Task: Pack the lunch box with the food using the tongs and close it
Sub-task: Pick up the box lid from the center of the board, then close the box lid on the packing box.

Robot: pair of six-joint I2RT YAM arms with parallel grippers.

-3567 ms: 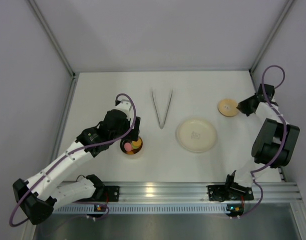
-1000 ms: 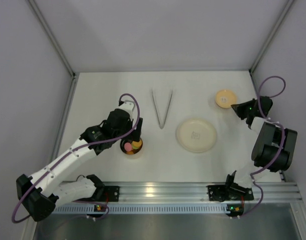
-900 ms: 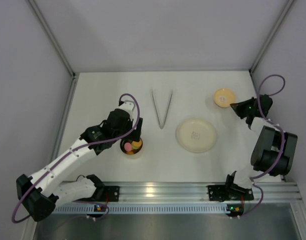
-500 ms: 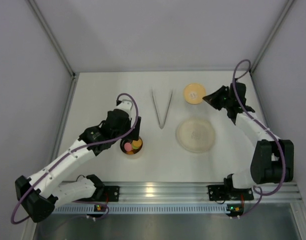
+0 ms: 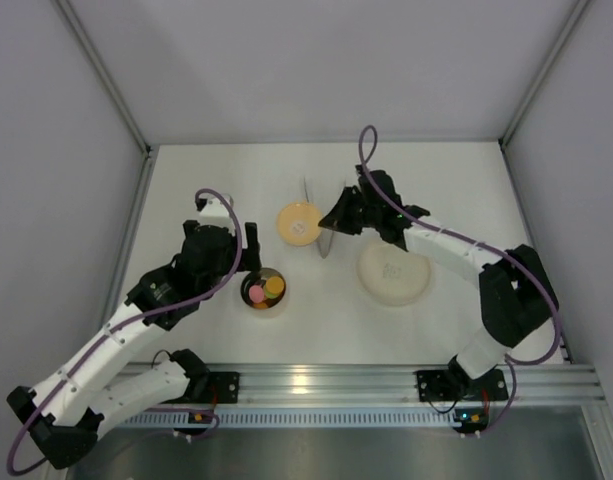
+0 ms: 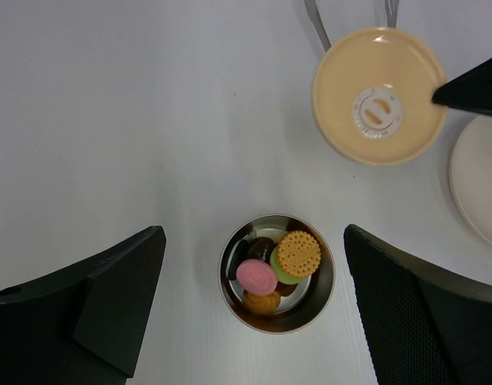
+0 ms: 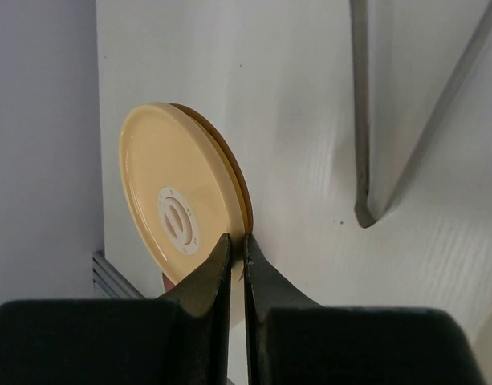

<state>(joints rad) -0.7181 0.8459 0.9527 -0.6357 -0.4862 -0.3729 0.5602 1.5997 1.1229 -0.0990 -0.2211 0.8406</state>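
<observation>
Tan wooden lid (image 7: 181, 208), seen edge-on in the right wrist view: the right gripper (image 7: 236, 245) has its jaws pinched narrow on the rim, one finger on each face. The pale face with a small round fitting in the middle looks toward the camera, and a darker layer shows behind it.

Top view: same lid (image 5: 300, 222) reads as a flat disc over the table (image 5: 216, 180), just up and to the right of the steel pot (image 5: 263, 290) and clear of its rim. This view does not show the pinch itself. The right arm reaches across from the right and covers part of the tongs (image 5: 325, 247); the joined end and a bit of each arm show.

Left wrist view: looks straight down into the open pot (image 6: 278, 273). Food (image 6: 274, 269) is inside: a round orange biscuit, pink, green, black and brown pieces, stacked; exact count not readable. The left gripper (image 6: 254, 245) hangs above the pot with jaws wide, one finger on each side, gripping nothing. The lid and the dark tip of the right finger sit at upper right.

Pale plate (image 5: 394, 272) lies right of the tongs; cut off at the frame edge in the left wrist view.

The lid is lifted off the table.
</observation>
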